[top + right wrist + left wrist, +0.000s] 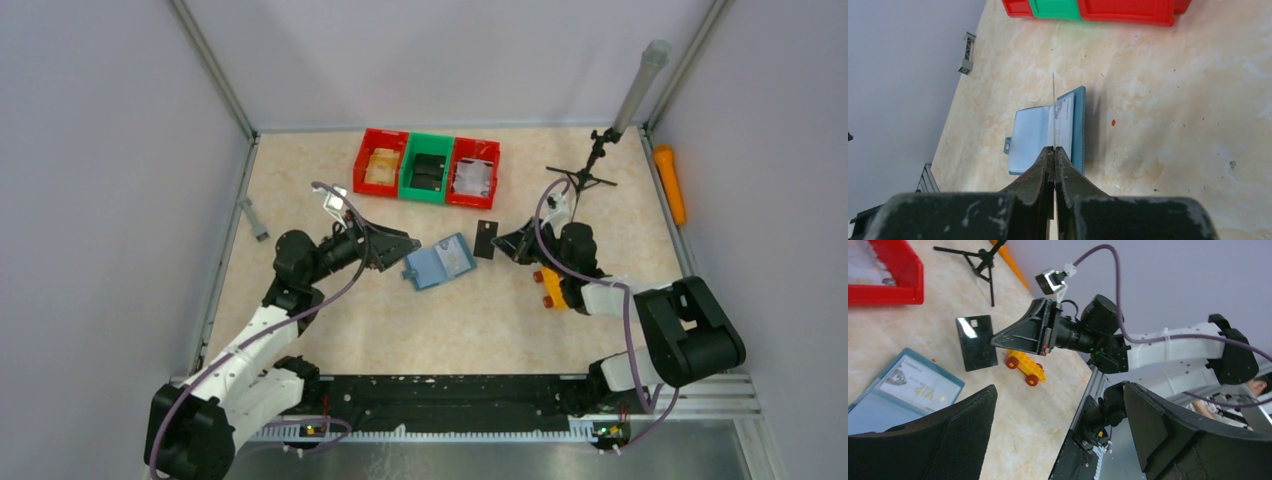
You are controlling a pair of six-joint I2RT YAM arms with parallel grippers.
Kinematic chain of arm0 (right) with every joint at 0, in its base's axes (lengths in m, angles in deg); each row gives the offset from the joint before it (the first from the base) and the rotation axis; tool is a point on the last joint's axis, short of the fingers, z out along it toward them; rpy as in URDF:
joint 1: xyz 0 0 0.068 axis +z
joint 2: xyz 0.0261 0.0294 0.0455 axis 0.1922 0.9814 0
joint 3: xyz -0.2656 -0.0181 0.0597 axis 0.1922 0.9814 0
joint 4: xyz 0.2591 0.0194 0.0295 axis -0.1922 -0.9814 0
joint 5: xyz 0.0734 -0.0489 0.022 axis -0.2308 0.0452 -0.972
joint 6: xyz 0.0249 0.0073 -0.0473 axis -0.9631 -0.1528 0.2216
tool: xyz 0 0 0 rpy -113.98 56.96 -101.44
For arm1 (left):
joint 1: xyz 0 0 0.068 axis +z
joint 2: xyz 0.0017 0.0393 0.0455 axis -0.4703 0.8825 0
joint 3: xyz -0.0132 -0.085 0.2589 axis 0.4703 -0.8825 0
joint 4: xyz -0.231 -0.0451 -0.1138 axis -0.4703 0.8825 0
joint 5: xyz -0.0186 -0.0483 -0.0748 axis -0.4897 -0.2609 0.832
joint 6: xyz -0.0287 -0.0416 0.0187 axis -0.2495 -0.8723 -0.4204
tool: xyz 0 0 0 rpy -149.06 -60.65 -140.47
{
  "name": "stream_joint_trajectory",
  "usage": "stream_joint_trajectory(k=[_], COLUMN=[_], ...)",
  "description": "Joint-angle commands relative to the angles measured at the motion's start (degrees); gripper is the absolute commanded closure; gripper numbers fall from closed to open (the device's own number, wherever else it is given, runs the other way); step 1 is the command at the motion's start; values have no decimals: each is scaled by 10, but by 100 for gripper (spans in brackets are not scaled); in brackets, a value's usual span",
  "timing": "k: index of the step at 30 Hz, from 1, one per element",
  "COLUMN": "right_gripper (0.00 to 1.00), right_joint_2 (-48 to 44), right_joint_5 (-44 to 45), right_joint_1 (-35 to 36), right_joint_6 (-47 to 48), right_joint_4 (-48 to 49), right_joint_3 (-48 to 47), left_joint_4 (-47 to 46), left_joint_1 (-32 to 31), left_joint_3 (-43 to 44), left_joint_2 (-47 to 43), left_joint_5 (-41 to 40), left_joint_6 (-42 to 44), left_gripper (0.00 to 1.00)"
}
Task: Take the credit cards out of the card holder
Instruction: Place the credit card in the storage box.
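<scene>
The teal-blue card holder [440, 262] lies open and flat in the middle of the table, its paler inside facing up [1030, 132]. A pale card marked VIP [918, 385] sits in one of its slots. My right gripper [508, 243] is shut on a black credit card [486, 239], held nearly level just right of the holder and clear of it. The right wrist view shows this card edge-on [1053, 107] between the pinched tips [1054, 149]. My left gripper [402, 246] stands open and empty at the holder's left edge, its fingers [948, 440] spread wide.
Red [380, 160], green [427, 168] and red [473, 172] bins stand in a row at the back. A yellow toy car with red wheels [550, 288] lies under the right arm. A small black tripod [590, 172], an orange stick [670, 185] and a grey clip [255, 218] lie near the walls.
</scene>
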Motion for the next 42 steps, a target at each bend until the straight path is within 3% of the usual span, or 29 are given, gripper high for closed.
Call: stream_joint_trajectory(k=[1,7,15,20,29,35,42], right_gripper=[100,100,100,100,100,100,100], right_joint_2=[-11,-8,-28,-38,-21,-18,27], right_joint_5=[5,4,-4,-5,-5,170,408], right_joint_1=[-6,-5,-5,-5,8,71,154], right_joint_6=[15,12,15,16,-20,-76,-195], right_joint_4=[-2,5,7,15,19,-50,-132], right_joint_3=[-20,-20,-14,-11,-39,-94,-203], left_joint_4=[-120,-6,42,-2,-43,-15,69], left_joint_1=[-9,-7,-8,-7,-8,-8,-7], left_joint_3=[-30,-13,42,48,46,40,29], left_joint_2=[-33,-41,72,141,165,166,126], left_joint_5=[2,-66,-3,35,68,9,-132], left_joint_6=[-4,59,86,65,78,109,155], left_gripper=[1,1,1,1,1,1,1])
